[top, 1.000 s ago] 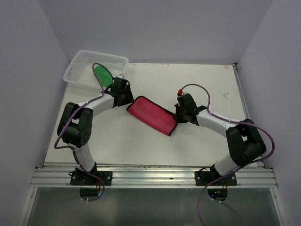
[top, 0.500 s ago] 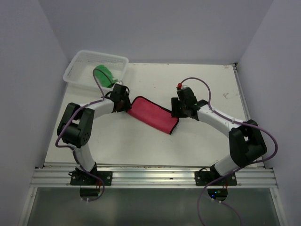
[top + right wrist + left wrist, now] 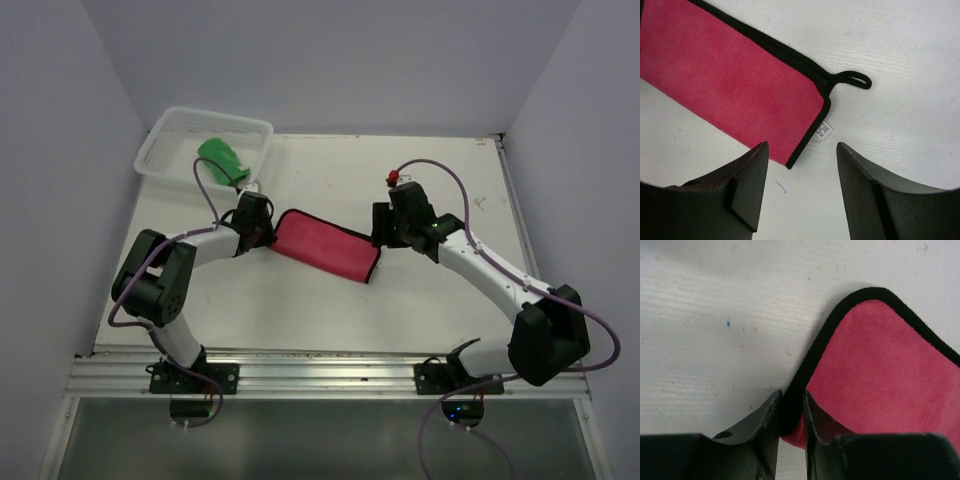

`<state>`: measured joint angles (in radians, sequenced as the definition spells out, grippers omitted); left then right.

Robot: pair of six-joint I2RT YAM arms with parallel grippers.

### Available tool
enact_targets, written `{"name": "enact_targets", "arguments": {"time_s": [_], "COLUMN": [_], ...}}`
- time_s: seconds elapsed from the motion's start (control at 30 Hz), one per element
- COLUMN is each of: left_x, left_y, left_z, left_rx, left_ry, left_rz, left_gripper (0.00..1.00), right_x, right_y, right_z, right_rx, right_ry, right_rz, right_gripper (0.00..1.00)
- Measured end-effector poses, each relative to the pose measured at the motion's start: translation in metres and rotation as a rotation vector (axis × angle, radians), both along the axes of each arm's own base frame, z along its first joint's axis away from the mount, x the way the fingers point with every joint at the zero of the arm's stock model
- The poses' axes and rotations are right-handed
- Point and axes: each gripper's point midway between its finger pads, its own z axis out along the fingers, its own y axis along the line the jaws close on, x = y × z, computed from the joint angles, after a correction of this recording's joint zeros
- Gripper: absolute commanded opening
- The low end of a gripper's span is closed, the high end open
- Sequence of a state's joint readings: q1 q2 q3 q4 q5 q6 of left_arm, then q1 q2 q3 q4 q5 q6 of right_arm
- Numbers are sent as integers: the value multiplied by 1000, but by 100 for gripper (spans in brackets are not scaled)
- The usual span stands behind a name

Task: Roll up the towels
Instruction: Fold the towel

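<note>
- Lying flat on the white tabletop (image 3: 300, 310): folded red cloth towel (image 3: 325, 245) with a black hem, between the two arms.
- Left claw (image 3: 791, 401): fingers pinched together on the black hem at the towel's left end.
- Right claw (image 3: 801, 147): jaws wide apart, holding nothing, above the towel's other end with its hanging loop (image 3: 855, 79) and white label (image 3: 824, 131).
- Bright green cloth towel (image 3: 222, 158): bunched inside the white plastic mesh basket (image 3: 160, 135) at the far-left corner.
</note>
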<state>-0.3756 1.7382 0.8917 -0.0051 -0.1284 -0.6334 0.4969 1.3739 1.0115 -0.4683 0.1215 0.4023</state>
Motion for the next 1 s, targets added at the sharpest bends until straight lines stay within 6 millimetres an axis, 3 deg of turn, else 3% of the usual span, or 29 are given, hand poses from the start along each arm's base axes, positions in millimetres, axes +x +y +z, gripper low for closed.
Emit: {"name": "enact_targets", "arguments": {"time_s": [0.33, 0.53, 0.67, 0.8, 1.0], "left_x": [-50, -83, -113, -143, -163], "left_y": [-9, -10, -9, -9, 2], "left_z": [-2, -2, -3, -2, -1], "left_rx": [10, -3, -34, -59, -37], "left_ry": [-7, -8, -3, 14, 51], "left_rz": [-42, -45, -46, -62, -49], "left_gripper": [24, 22, 22, 27, 32], "right_x": [-19, -28, -38, -52, -64], "right_y": [-10, -13, -13, -12, -7], "right_z": [30, 33, 22, -3, -47], "right_rx": [29, 40, 53, 82, 94], "right_ry": [-58, -61, -19, 53, 194], "right_rz": [3, 10, 11, -10, -34], "right_gripper": [61, 61, 60, 60, 54]}}
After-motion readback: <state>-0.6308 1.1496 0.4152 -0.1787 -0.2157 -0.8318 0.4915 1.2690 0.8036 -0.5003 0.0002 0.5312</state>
